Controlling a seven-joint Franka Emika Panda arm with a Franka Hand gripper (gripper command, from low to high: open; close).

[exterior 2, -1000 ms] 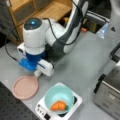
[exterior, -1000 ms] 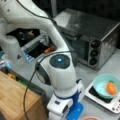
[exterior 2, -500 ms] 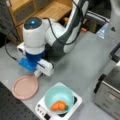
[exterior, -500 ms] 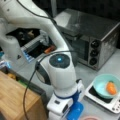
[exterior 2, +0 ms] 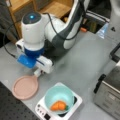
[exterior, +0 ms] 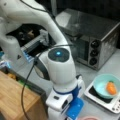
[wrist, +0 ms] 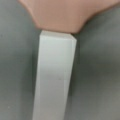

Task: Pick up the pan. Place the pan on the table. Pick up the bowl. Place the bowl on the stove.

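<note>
The pan (exterior 2: 25,87) lay flat on the grey desk (exterior 2: 82,65), directly below and slightly toward a front view's left of the gripper (exterior 2: 37,73). The gripper hung low over the pan's white handle (exterior 2: 37,74), which pointed up toward it; whether the gripper was spread or pressed together cannot be told, as the fingers are hidden under the wrist housing. In the wrist view the white handle (wrist: 55,77) ran straight down the middle from the pink pan (wrist: 62,13) at the top, with grey desk (wrist: 100,75) on both sides.

The teal bowl (exterior 2: 59,96) sat on the black top of the white stove (exterior 2: 76,101), near the gripper toward a front view's bottom right. An orange carrot-like item (exterior 2: 59,105) lay inside the bowl. In a front view the bowl (exterior: 105,86) and stove (exterior: 100,98) stood to the right of the arm's wrist, with the orange item (exterior: 111,88) in the bowl.

A steel toaster oven (exterior: 97,42) stood behind the stove, well apart from the gripper. A wooden board (exterior: 15,100) lay at the left of the arm.
</note>
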